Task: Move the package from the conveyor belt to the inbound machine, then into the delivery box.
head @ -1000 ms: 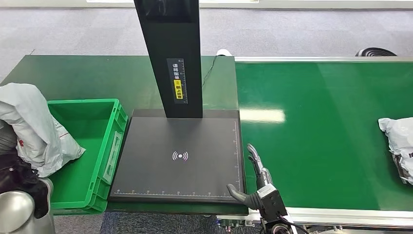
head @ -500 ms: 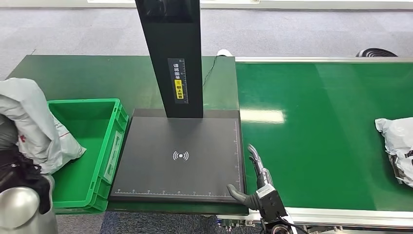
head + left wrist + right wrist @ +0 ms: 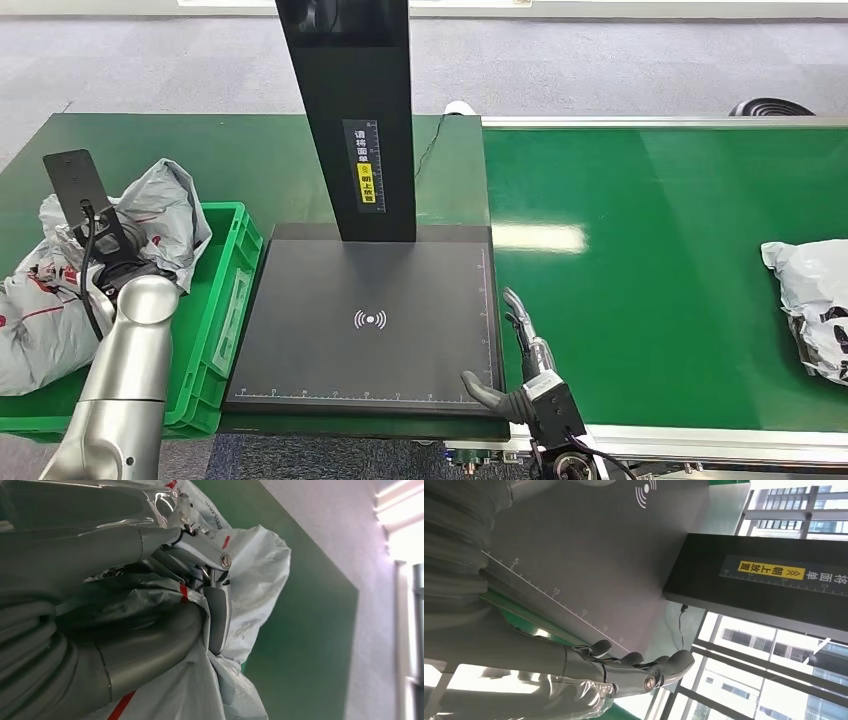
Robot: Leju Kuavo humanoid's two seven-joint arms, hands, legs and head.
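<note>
left robot hand (image 3: pixel 200 575) grips crumpled package (image 3: pixel 150 215), lying lengthwise across green box (image 3: pixel 225 290)

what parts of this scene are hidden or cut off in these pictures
- Left hand: in the head view, behind its own silver arm and the grey plastic package it holds.
- Green plastic delivery box: its floor is covered by that package and arm.
- Second grey plastic package on the green conveyor belt: cut off by the head view's right edge.
- Package label: too crumpled to read in the left wrist view.
</note>
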